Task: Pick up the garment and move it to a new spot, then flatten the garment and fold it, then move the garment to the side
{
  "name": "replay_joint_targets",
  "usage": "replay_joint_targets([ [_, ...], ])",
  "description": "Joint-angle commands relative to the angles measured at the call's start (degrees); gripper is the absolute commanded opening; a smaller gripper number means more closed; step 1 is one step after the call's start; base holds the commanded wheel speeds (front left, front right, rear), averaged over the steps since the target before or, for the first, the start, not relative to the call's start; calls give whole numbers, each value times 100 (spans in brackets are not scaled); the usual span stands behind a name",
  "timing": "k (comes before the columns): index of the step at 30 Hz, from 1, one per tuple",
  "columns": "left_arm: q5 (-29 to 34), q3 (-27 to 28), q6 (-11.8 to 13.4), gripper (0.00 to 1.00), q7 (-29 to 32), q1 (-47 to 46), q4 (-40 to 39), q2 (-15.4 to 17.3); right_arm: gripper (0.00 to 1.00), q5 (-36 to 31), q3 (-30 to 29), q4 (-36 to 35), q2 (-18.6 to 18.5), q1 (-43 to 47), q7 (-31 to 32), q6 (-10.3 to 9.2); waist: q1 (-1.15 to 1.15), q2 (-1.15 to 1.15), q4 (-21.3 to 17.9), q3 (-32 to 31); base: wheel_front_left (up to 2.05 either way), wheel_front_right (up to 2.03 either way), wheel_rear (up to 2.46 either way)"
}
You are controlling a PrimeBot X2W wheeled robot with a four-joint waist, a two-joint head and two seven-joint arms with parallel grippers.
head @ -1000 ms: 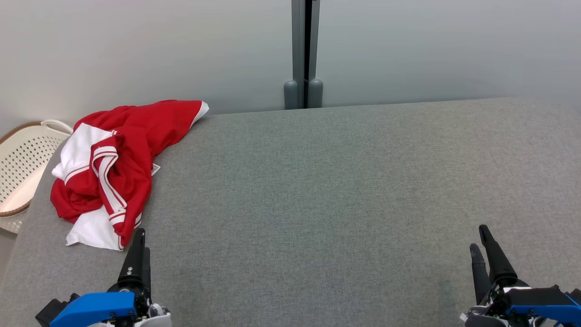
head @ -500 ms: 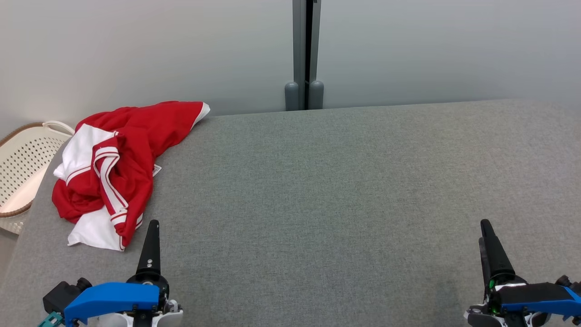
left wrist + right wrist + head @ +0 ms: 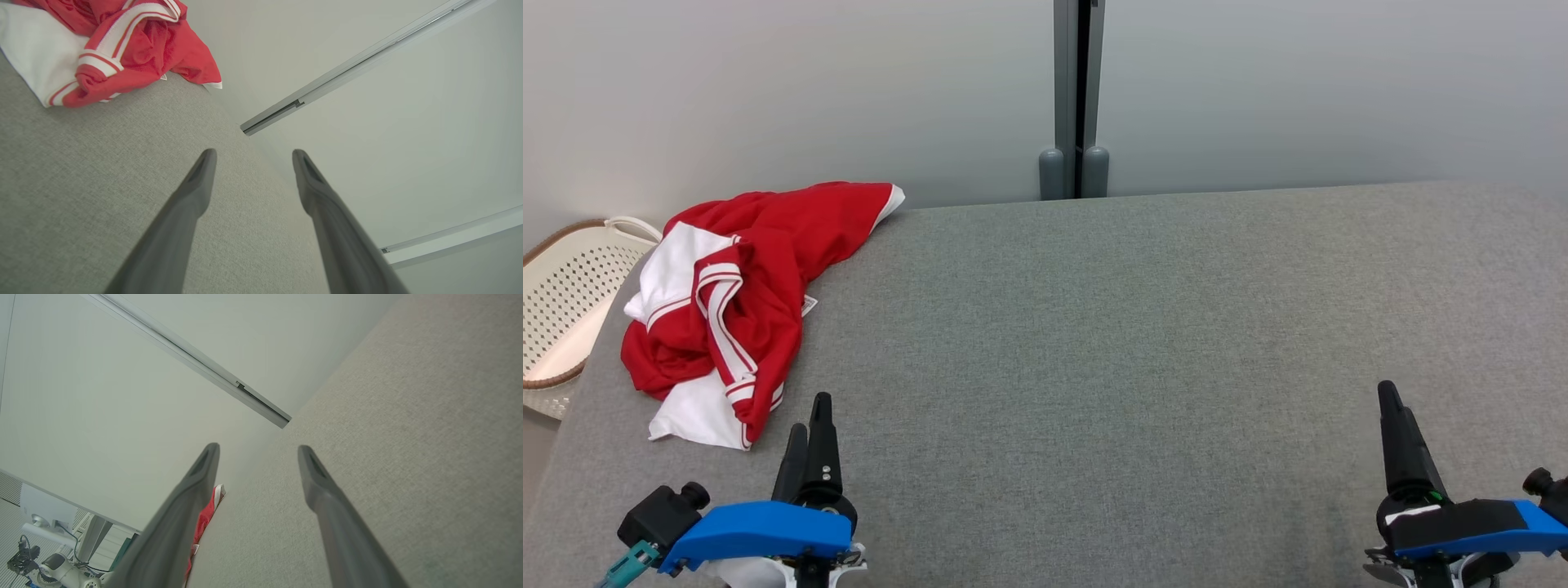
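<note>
A grey fabric-covered table (image 3: 1143,343) — a crumpled red-and-white garment (image 3: 735,286) at its far-left corner

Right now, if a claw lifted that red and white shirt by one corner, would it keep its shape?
Probably not: the garment lies crumpled in soft folds, so it would likely hang limp. It looks thin, so probably light. Pushed across the textured grey surface, it may bunch rather than slide.

Grey fabric tabletop (image 3: 1135,343), white perforated basket (image 3: 564,302) beside its left edge, pale wall (image 3: 768,82)
</note>
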Motion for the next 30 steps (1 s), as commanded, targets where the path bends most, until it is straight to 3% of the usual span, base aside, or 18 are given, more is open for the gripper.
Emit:
replay_joint_targets([
  [1, 243, -45, 36, 100, -72, -122, -69, 33, 100, -356, 34, -120, -41, 46, -84, 15, 0, 0, 5, -1, 0, 0, 0],
  [15, 1609, -196, 121, 100, -319, 23, 44, 37, 100, -1894, 160, -88, -51, 169, -329, 17, 0, 0, 22, -28, 0, 0, 0],
  [30, 2892, -383, 170, 100, -537, 25, 300, 42, 100, -2961, 206, 193, -59, 163, -551, 18, 0, 0, 56, -37, 0, 0, 0],
])
